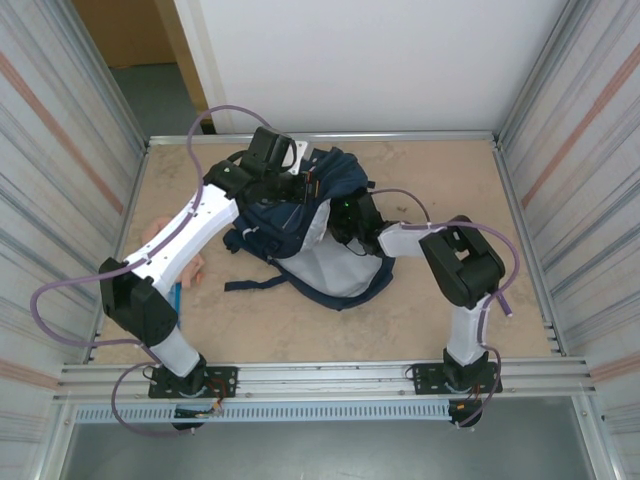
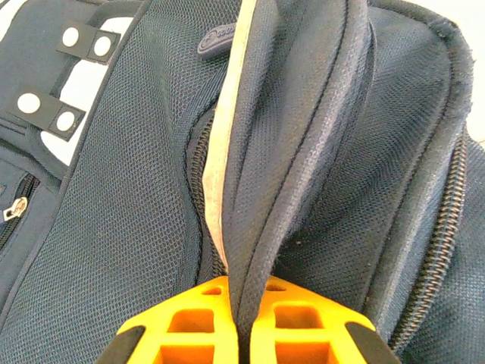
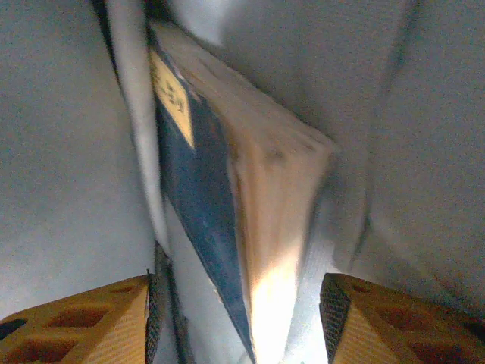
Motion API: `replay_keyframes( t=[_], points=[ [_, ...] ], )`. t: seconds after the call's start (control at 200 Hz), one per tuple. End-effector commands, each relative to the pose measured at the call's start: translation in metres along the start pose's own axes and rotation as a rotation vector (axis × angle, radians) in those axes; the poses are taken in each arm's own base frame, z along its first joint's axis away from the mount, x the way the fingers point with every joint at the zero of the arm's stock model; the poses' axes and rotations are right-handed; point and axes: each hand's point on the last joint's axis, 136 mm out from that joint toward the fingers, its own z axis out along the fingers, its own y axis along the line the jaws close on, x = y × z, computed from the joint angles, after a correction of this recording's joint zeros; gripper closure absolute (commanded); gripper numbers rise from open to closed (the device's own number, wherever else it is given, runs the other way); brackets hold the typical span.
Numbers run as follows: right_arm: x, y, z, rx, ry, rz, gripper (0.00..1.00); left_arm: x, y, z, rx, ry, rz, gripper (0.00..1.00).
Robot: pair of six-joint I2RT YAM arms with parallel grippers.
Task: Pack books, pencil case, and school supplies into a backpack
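By my left arm, on the table [image 1: 430, 330]: pink lump [image 1: 195, 268], blue oblong [image 1: 177, 296].
My left gripper [image 2: 244, 322]: pinching a backpack [image 2: 136, 189] fold.
My right gripper [image 3: 239, 318]: spread, inside the backpack.
Book [image 3: 198, 197]: between my spread fingers, against pale lining [image 3: 68, 152].
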Motion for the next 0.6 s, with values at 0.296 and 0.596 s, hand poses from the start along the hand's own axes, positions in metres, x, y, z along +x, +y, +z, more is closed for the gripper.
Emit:
replay_keyframes(
  t=[0.296,0.596],
  points=[
    [-0.007,-0.029,-0.122,0.107,-0.109,-0.033,0.41,-0.009,-0.008,0.027,0.109,-0.034,-0.070,1.00],
    [-0.034,-0.049,-0.229,0.163,-0.244,-0.241,0.44,0.047,-0.034,0.035,0.167,0.182,0.067,0.70]
  ],
)
